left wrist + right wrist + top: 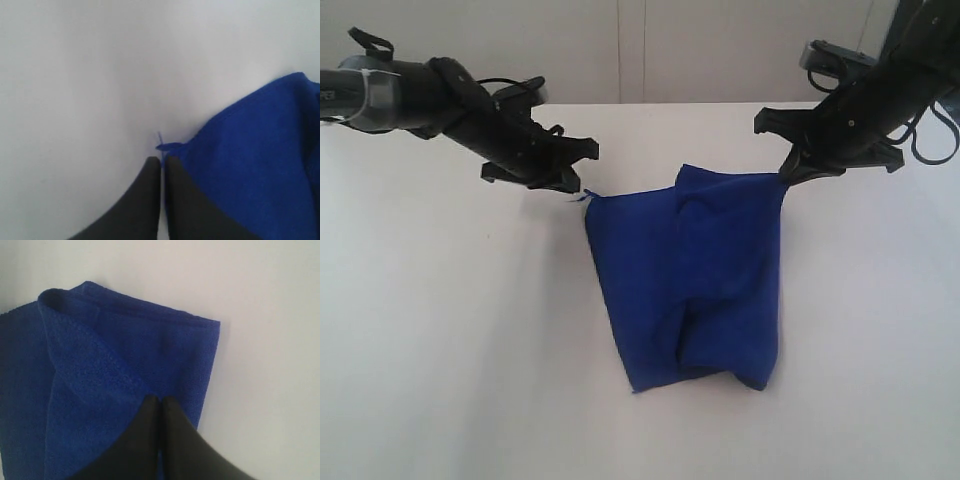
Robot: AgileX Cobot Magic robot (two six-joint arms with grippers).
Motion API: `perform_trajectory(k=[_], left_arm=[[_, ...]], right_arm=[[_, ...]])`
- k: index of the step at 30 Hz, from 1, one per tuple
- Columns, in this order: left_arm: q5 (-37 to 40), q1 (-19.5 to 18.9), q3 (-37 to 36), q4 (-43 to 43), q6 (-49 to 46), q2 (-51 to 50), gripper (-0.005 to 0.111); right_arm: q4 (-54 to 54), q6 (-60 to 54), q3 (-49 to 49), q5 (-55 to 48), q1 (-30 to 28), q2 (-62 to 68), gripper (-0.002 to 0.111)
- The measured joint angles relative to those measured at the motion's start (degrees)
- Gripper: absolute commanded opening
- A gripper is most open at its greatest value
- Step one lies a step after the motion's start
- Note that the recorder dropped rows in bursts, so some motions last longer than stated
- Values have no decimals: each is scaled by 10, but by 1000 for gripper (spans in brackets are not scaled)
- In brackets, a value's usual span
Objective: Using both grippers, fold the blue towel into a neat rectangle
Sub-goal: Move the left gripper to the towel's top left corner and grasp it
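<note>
The blue towel [700, 280] lies folded over on the white table [440, 330], rumpled, with a loose flap on top. My left gripper [578, 190] is at its far left corner, where a small thread [161, 142] sticks out. In the left wrist view my left gripper [162, 159] has its jaws almost together, only a thin slit between them, not yet holding the towel [250, 165]. My right gripper [784, 178] is at the far right corner. The right wrist view shows that gripper [159, 398] shut on the towel [100, 365], a little in from its edge.
The white table [270, 365] spreads bare on both sides of the towel. A pale wall [650, 50] rises behind the table's far edge. Both dark arms reach in from the far corners, the left arm [420, 95] and the right arm [880, 90].
</note>
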State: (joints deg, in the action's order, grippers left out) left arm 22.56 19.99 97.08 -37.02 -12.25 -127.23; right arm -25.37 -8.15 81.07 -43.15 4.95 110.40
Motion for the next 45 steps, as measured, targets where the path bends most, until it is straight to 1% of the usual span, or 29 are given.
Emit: perform_trajectory(k=[2,4,14,25,28,32,35,38,45], left_arm=[[4,6,7,-6,-7,-9,35],[5,11,9,-8,-20,-17,39],[-14,12,14,-14,-30,-37,39],[-1,12,18,-25,-31,-41,39],[5,14,18,-26,-39,-41,39],[6,27,18,-27,-64,-42,38],[5,34,18,-32,-70,-43,36],[5,35,18,-36,-73,-44,30],[-5,35,18,-23,-73,-46,4]], right_arm=[[0,0,0,2,0,0,0],[0,0,0,3,0,0,0],[0,0,0,5,0,1,0],[0,0,0,7,0,14,0],[0,-1,0,7,0,14,0],[0,-1,0,7,0,14,0],[0,-1,0,7,0,14,0],[0,-1,0,7,0,14,0],[0,-1,0,7,0,14,0]])
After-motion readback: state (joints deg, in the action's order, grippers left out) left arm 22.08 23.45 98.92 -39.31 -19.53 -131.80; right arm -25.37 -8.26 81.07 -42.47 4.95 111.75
